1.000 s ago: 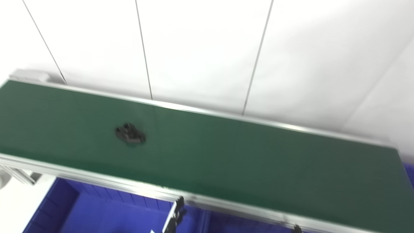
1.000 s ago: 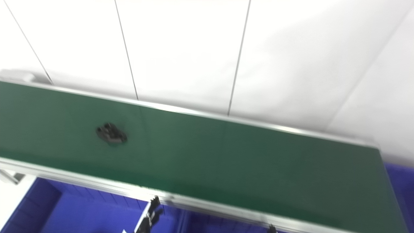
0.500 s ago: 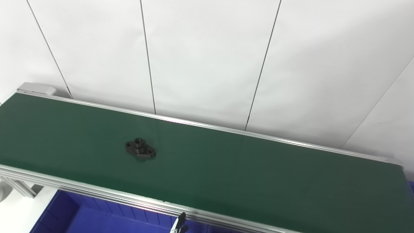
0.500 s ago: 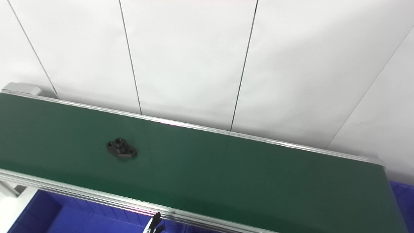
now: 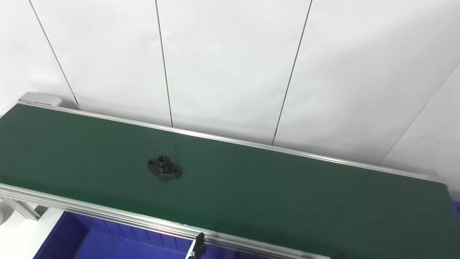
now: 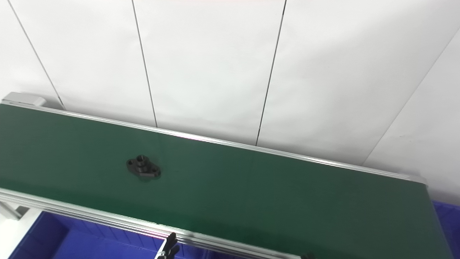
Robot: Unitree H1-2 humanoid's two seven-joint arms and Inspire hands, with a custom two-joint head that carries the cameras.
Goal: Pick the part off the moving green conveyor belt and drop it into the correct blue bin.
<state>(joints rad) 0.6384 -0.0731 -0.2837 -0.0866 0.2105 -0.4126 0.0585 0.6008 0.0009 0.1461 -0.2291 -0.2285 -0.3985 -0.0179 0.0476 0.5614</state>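
A small black flanged part (image 5: pixel 164 168) with a raised centre hub and a hole at each end lies flat on the green conveyor belt (image 5: pixel 269 194), left of the belt's middle. It also shows in the right eye view (image 6: pixel 143 168). A blue bin (image 5: pixel 107 244) sits below the belt's near edge at the lower left. The fingertips of both hands just show at the bottom edge of both pictures.
The belt has aluminium side rails (image 5: pixel 107 216) and runs from upper left to lower right. A white panelled wall (image 5: pixel 230 64) stands behind it. A black fingertip of the left hand sticks up at the near rail. Another blue bin edge (image 6: pixel 445 219) shows past the belt's right end.
The part has ridden the belt a little to the right. The camera tilted upward between the first frames and has since held still.
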